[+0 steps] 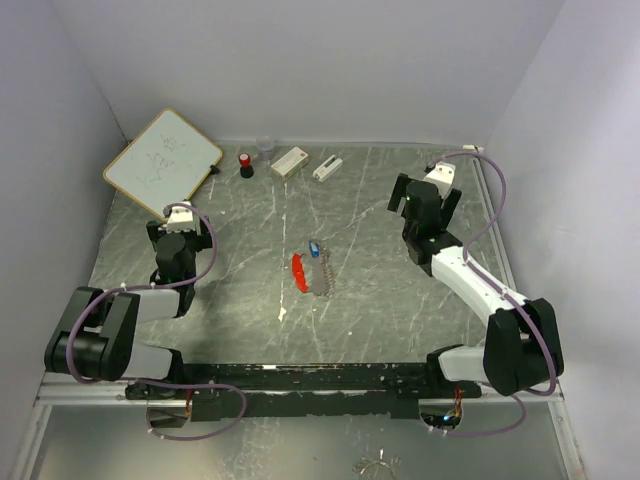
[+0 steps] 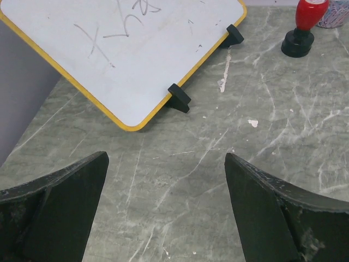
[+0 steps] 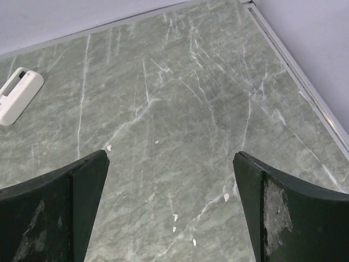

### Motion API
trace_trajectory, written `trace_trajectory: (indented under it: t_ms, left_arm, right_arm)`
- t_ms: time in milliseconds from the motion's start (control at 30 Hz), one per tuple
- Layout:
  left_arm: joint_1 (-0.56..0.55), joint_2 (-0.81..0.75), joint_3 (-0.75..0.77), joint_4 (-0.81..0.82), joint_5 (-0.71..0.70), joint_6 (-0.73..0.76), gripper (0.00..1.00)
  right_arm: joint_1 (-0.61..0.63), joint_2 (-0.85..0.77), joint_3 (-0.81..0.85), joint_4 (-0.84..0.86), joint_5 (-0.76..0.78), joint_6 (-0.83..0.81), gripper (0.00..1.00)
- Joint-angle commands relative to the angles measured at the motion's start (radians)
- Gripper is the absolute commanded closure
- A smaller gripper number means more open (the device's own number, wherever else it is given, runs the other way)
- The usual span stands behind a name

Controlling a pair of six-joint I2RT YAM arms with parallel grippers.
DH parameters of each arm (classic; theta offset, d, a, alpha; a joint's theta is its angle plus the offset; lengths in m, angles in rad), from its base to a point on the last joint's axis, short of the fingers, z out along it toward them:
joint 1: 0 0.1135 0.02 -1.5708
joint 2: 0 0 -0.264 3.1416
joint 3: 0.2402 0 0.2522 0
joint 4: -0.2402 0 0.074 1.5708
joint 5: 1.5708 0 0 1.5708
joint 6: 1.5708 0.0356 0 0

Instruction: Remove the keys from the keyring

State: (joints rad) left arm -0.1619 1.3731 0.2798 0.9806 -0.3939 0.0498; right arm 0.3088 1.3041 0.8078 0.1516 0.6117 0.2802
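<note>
The red keyring (image 1: 299, 272) lies on the green marble table near the middle, with silvery keys (image 1: 321, 277) beside it on its right and a blue-headed key (image 1: 314, 247) at their far end. It shows only in the top view. My left gripper (image 1: 181, 222) is open and empty at the left, well apart from the keys. My right gripper (image 1: 424, 198) is open and empty at the far right. Both wrist views show only bare table between wide-open fingers (image 2: 60, 207) (image 3: 289, 213).
A small whiteboard (image 1: 162, 160) leans at the back left and fills the top of the left wrist view (image 2: 125, 49). A red-and-black stamp, a clear cup (image 1: 265, 148) and two white blocks (image 1: 290, 161) (image 1: 327, 168) stand along the back. Enclosure walls rise on three sides.
</note>
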Motion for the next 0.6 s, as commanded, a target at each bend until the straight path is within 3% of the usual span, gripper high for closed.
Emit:
trace_trajectory:
  t_ms: [0,367,567]
  left_arm:
    - [-0.004,-0.009,0.005,-0.003,-0.014,0.015,0.0]
    - [-0.004,-0.027,0.004,-0.012,-0.024,0.021,0.0]
    - [-0.004,-0.041,0.033,-0.065,-0.015,0.015,0.0]
  right_arm:
    - [-0.008,0.018,0.019,-0.005,0.009,0.002,0.0]
    - [-0.008,0.021,0.03,-0.015,-0.02,0.01,0.0]
    - [-0.007,0.061,0.089,-0.131,-0.03,0.048,0.0]
